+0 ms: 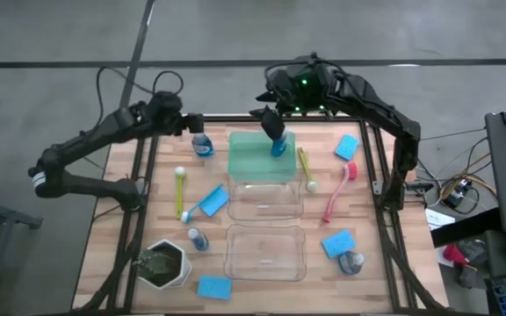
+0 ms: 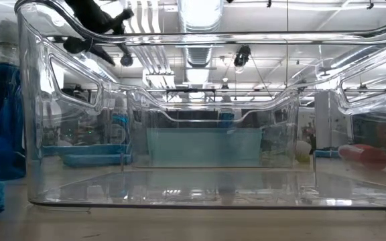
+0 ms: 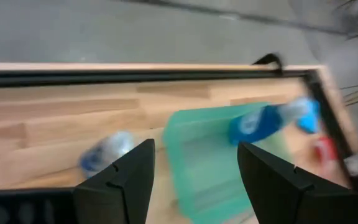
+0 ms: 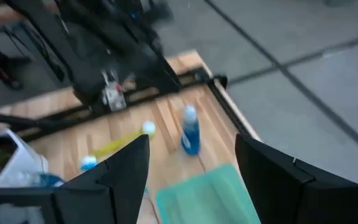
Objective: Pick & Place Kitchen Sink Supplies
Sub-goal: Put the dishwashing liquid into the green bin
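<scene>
Both my pincers are half open and empty: my left gripper (image 1: 190,125) beside one bottle (image 1: 202,145), my right gripper (image 1: 271,120) above the green tray (image 1: 246,158).

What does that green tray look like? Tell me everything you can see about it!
The green tray is a see-through, mint-green rectangle with a low raised rim, and it looks like plastic. It lies flat on the wooden table, at the far end from the white plant pot, right next to the nearer of two clear bins. One small blue bottle with blue liquid is inside it near a corner. The right gripper hangs open just above that bottle, not holding anything.
</scene>
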